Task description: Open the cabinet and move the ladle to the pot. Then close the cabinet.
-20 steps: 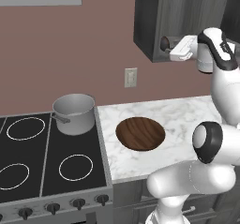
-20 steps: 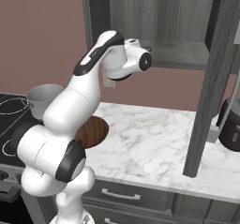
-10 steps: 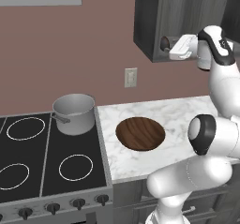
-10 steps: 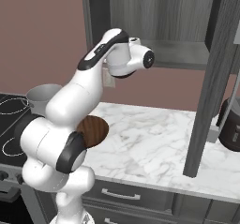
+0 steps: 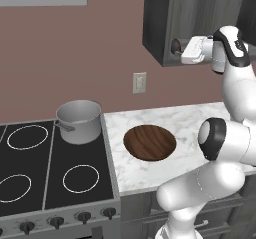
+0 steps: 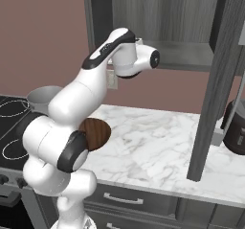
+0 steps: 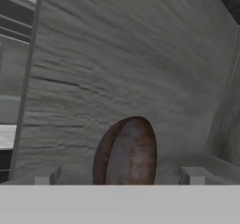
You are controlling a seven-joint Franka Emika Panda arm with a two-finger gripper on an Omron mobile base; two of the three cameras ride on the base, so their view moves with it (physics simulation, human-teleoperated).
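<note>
The cabinet [image 5: 165,18] hangs on the wall with its door [image 6: 217,79] swung wide open to the right. The ladle's dark brown bowl [image 7: 124,153] lies on the cabinet's shelf, also seen as the ladle [image 5: 176,45] at the cabinet's lower left corner. Its handle is hidden. My gripper [image 5: 181,52] reaches into the cabinet, open, and the bowl sits between its two fingertips [image 7: 47,175] without being gripped. The silver pot [image 5: 78,120] stands on the stove's back right burner, far below and left of the hand.
A round brown wooden disc [image 5: 149,142] lies on the marble counter [image 5: 200,118] beside the black stove [image 5: 30,173]. A dark appliance [image 6: 235,127] stands at the counter's right end behind the open door. An outlet [image 5: 139,82] is on the wall.
The hand has edged slightly further into the cabinet toward the ladle's bowl. The jaws have stayed open.
</note>
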